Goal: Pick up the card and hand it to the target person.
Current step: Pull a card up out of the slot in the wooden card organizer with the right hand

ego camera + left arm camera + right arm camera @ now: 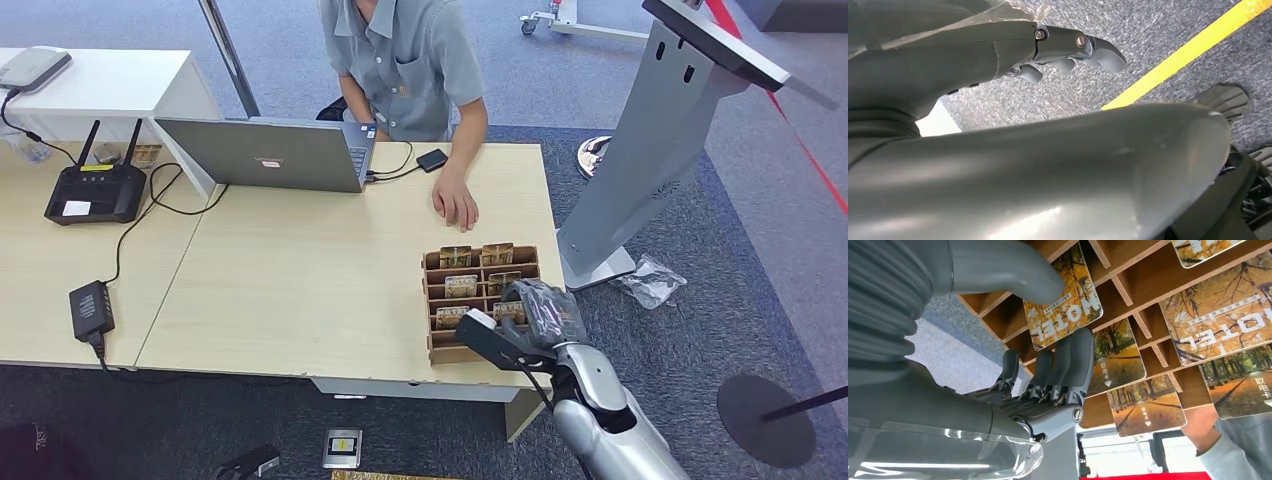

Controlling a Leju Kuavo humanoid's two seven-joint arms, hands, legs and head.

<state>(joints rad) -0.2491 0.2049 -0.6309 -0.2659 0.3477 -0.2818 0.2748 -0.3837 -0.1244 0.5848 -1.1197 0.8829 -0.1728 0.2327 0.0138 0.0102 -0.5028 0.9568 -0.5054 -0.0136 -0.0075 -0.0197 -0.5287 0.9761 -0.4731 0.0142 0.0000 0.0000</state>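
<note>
Head view shows the right hand (pixel 540 312), fingers apart and holding nothing, over the near-right slots of the card rack (pixel 434 300); pinch one card (pixel 1063 315) by its edge, lifting straight.

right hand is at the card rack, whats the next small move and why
Probably close the thumb and fingers on the nearest hotel card. The right hand sits over the near slots of the rack, the thumb and fingers flank that card, and I can't confirm a pinch yet.
</note>
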